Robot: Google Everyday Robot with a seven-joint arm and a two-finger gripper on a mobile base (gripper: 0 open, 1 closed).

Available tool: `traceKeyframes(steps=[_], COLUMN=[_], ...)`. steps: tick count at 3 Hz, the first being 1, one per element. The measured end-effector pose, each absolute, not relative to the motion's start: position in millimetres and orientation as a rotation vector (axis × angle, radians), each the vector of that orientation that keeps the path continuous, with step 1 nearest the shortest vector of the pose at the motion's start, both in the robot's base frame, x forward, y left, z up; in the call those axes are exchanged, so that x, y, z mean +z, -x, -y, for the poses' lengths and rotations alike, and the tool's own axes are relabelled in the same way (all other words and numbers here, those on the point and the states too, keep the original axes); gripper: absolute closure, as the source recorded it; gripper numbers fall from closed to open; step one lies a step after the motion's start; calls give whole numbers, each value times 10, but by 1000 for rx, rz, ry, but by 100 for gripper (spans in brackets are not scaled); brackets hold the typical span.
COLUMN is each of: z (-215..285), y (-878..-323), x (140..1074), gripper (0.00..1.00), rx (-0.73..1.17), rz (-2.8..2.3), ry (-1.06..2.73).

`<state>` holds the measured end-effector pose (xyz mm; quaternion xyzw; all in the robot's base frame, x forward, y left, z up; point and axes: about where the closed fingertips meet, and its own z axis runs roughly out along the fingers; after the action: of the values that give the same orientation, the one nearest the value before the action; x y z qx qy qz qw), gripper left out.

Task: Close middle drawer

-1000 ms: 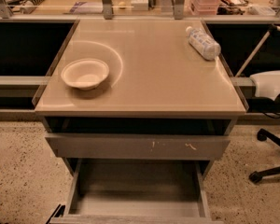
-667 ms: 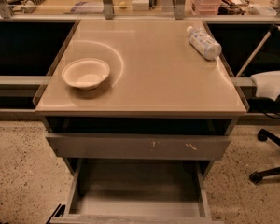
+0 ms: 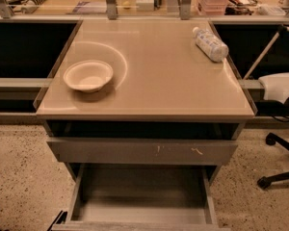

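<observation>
The middle drawer [image 3: 142, 196] is pulled far out toward me at the bottom of the view. Its grey box-like interior is open and shows nothing inside. Its front panel lies along the bottom edge. Above it is the taller grey drawer front with pale scratch marks [image 3: 142, 151], standing slightly out from the cabinet, with a dark gap above it. The lowest drawer front is hidden. My gripper is not in view, and no part of the arm shows.
The cabinet's beige top [image 3: 159, 85] bears a white bowl [image 3: 88, 75] at the left and a plastic bottle [image 3: 210, 44] lying at the back right. An office chair [image 3: 284, 109] stands at the right on the speckled floor. Dark desk recesses flank the cabinet.
</observation>
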<state>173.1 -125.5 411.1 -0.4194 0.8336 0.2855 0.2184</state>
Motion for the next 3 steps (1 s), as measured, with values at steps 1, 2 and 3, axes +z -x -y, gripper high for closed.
traceKeyframes(steps=[1, 2, 3], z=[968, 821, 824], y=[-2076, -2438, -2507], x=[3949, 4021, 4040], gripper=[0, 0, 0], rx=[834, 837, 836], rz=[-2286, -2239, -2235], ry=[1164, 1109, 1078])
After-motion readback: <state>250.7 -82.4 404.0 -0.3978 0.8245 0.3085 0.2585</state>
